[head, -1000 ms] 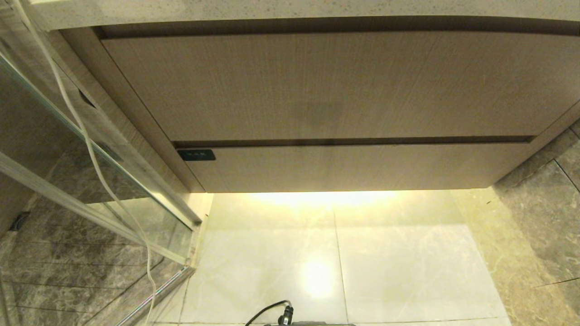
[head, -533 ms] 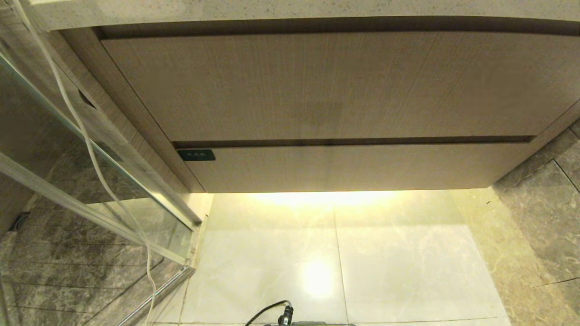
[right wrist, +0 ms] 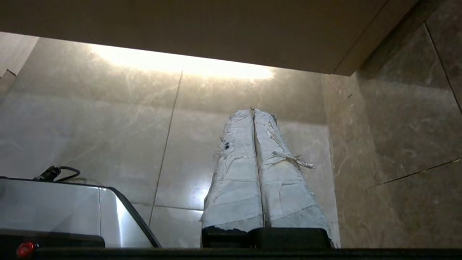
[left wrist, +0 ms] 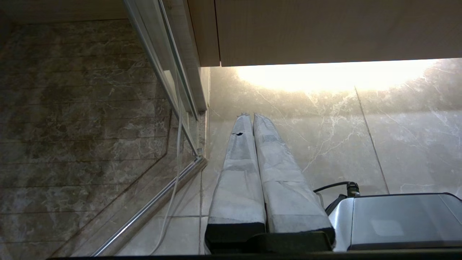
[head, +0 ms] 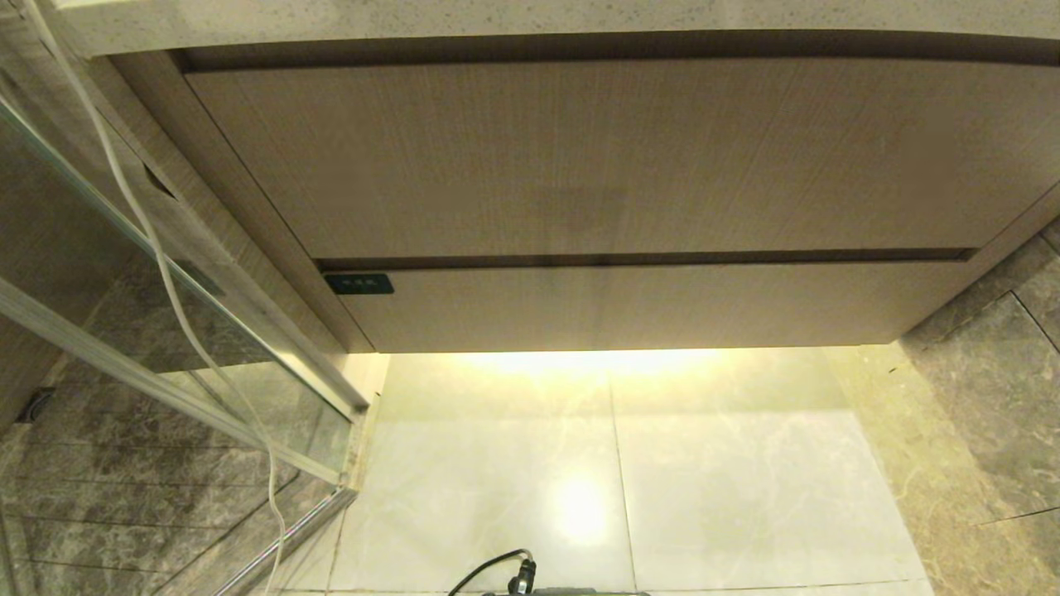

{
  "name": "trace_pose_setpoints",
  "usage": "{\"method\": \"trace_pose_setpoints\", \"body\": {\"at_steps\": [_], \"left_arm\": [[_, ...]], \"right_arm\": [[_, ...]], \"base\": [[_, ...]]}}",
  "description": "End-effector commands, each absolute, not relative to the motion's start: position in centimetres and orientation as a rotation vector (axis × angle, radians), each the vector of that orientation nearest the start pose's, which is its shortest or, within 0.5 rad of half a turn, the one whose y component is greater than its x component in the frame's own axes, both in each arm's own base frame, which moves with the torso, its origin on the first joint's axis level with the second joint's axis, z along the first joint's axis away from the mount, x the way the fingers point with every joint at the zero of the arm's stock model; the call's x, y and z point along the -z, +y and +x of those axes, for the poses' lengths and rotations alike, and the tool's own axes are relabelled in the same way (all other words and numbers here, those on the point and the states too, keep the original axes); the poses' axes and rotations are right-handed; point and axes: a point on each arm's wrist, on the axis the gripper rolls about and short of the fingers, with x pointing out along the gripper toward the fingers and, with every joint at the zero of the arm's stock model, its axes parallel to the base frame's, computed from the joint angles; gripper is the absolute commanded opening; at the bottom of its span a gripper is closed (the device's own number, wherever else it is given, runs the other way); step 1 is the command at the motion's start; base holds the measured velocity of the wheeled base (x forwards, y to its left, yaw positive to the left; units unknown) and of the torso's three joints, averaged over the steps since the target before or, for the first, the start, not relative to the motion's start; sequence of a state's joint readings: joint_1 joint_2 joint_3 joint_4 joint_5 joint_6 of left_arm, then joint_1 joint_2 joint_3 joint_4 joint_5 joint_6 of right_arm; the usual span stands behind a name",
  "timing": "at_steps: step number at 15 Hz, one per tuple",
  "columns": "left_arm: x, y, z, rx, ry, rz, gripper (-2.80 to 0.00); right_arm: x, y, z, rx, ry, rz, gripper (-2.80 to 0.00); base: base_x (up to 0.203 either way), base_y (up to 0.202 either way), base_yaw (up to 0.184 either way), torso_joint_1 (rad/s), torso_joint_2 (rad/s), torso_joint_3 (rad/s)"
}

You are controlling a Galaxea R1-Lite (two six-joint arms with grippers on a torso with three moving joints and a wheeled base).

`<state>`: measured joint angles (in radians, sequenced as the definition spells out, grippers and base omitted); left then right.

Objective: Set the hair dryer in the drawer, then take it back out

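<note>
Wood-grain drawer (head: 646, 308) sat closed, no hair dryer visible; I had left gripper (left wrist: 249, 117) and right gripper (right wrist: 252, 112) parked over the floor, jaws closed, empty.

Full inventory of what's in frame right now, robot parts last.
drawer: 1, light-brown wood grain, shut, low on the cabinet; black label at its left end
upper panel: 1, light-brown wood grain, taller, directly above the drawer
countertop: 1, pale speckled edge, over the cabinet
glass partition: 1, clear with metal frame, left of the cabinet
white cord: 1, hanging down in front of the glass
floor: pale marble tiles under the cabinet, darker stone at the right
hair dryer: none in view
robot base: silver housing with a black cable, low, between the arms
left tool: 1, fingers wrapped in white, shut, empty, above the floor
right tool: 1, wrapped in worn white, shut, empty, above the floor
</note>
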<state>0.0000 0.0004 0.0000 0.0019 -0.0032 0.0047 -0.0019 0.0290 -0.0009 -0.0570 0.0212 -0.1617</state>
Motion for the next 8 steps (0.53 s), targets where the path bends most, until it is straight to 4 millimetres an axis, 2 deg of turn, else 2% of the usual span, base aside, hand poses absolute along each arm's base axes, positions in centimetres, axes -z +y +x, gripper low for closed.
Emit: {"method": "trace_pose_setpoints", "body": {"at_steps": [1,5,8], "left_arm": [[-7.48,-0.01,-2.26,0.003,0.006,0.005,-2.8],[-7.49,-0.01,-2.26,0.003,0.005,0.005,-2.8],[-7.48,-0.01,-2.26,0.003,0.006,0.005,-2.8]], "right_arm": [[-8.1,0.05,-2.3,-0.017,-0.06,-0.162,-2.8],[-7.47,0.03,-2.31,-0.015,0.013,-0.06,-2.8],[-7.44,0.02,-2.28,-0.012,0.006,-0.058,-2.8]], "base": [[0.0,0.0,0.0,0.0,0.0,0.0],[0.0,0.0,0.0,0.0,0.0,0.0],[0.0,0.0,0.0,0.0,0.0,0.0]]}}
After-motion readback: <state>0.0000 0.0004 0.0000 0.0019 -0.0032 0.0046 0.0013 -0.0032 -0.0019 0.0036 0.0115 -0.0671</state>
